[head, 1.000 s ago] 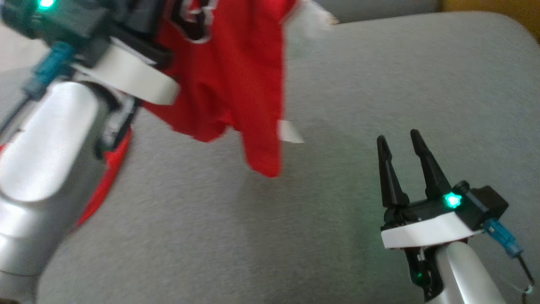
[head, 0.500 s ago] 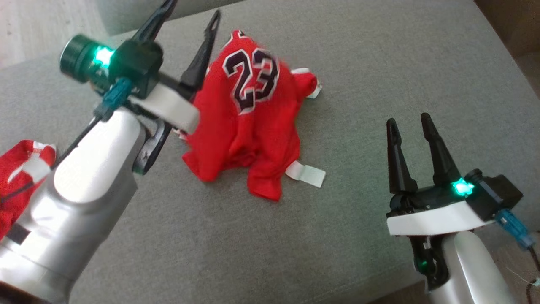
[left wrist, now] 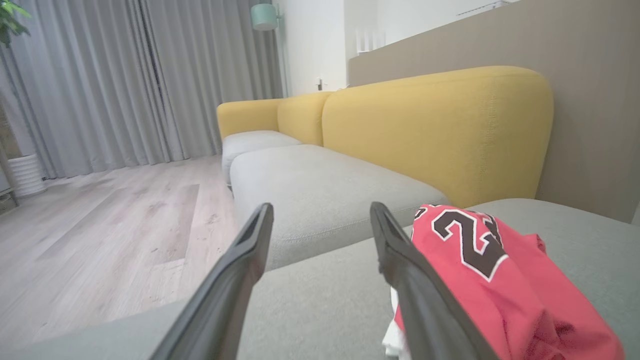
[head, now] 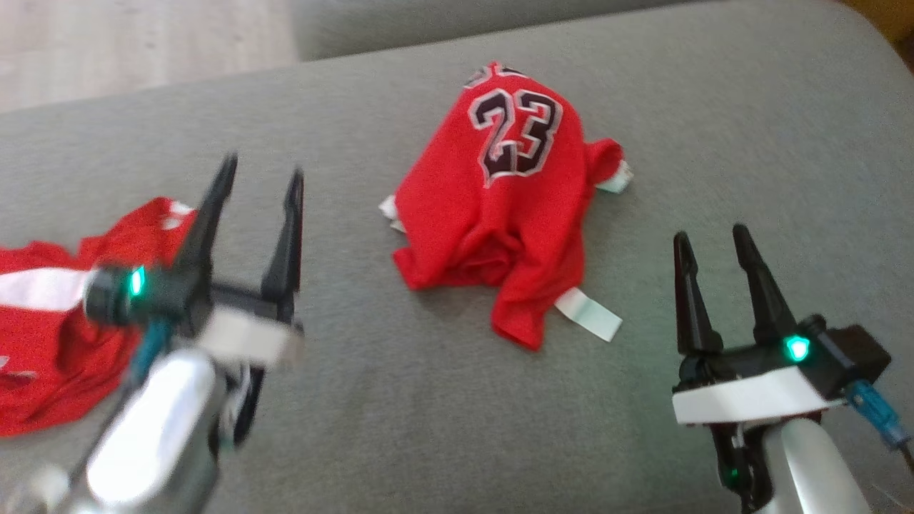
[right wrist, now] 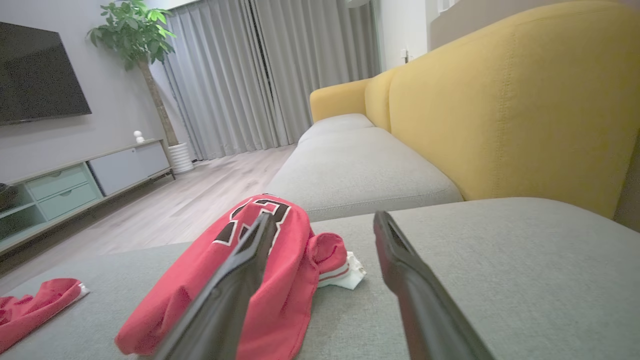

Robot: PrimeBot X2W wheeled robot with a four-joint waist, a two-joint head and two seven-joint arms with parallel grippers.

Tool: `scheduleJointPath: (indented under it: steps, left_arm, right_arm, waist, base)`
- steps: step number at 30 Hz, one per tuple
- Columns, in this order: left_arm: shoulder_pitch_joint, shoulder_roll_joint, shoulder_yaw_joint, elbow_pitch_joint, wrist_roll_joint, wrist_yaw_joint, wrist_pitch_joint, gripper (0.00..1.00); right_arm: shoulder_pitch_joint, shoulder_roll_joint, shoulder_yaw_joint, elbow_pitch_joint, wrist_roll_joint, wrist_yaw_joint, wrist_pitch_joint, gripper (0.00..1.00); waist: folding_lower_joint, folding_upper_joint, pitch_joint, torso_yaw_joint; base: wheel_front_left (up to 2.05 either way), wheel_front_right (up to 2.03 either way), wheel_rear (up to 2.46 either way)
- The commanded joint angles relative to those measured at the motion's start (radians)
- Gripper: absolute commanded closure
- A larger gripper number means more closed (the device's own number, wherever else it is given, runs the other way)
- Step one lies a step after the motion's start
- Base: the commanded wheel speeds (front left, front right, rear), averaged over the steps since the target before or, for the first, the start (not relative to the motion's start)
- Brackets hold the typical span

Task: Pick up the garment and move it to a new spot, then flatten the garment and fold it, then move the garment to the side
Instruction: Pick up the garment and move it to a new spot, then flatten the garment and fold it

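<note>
Your crumpled red number-23 jersey [head: 500, 214] lies on the grey sofa cushion [head: 714, 107]; left jaws and right jaws gape empty; flattening, folding, moving aside remain

A living room in a home is shown. A sofa [left wrist: 350, 165] with yellow backrests [right wrist: 500, 110] and grey seat cushions [right wrist: 360, 175] is set on a pale wood-plank floor [left wrist: 100, 240]. Floor-length grey curtains [right wrist: 270, 75] are hung along the far wall. A dark flat television [right wrist: 35, 75] is mounted above a low cabinet [right wrist: 75, 185] with drawers, and a tall potted plant [right wrist: 135, 35] is placed in the corner beside it. A teal lamp shade [left wrist: 265, 16] is seen near the curtains.
</note>
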Motion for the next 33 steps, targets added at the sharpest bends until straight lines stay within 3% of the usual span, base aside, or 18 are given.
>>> scheduleJointPath:
  steps: [1, 10, 14, 21, 33]
  left_arm:
    - [0.022, 0.019, 0.069, -0.065, 0.018, 0.01, -0.009, 0.0]
    - [0.362, -0.141, 0.206, -0.197, 0.122, 0.004, -0.01, 0.0]
    - [0.41, -0.2, 0.268, -0.2, 0.161, -0.041, -0.01, 0.0]
    - [0.396, -0.251, 0.325, -0.18, 0.229, -0.129, -0.01, 0.0]
    - [0.372, -0.314, 0.374, -0.134, 0.293, -0.21, -0.01, 0.0]
  right_arm:
    - [-0.003, -0.004, 0.016, -0.026, -0.01, 0.008, -0.011, 0.0]
    - [0.05, -0.004, 0.018, -0.008, -0.013, 0.008, -0.011, 0.0]
    - [0.059, -0.004, 0.028, -0.004, -0.009, 0.008, -0.011, 0.0]
    - [0.047, -0.004, 0.028, 0.013, -0.028, 0.008, -0.011, 0.0]
    - [-0.119, -0.004, 0.19, 0.372, 0.016, 0.008, 0.048, 0.0]
  waist:
    - [0.0, 0.0, -0.039, 0.049]
    - [0.0, 0.0, -0.096, 0.093]
    - [0.0, 0.0, -0.105, 0.095]
    - [0.0, 0.0, -0.082, 0.117]
    - [0.0, 0.0, -0.017, 0.189]
  base:
    - [0.0, 0.0, 0.0]
    - [0.0, 0.0, 0.0]
    - [0.0, 0.0, 0.0]
    - [0.0, 0.0, 0.0]
    - [0.0, 0.0, 0.0]
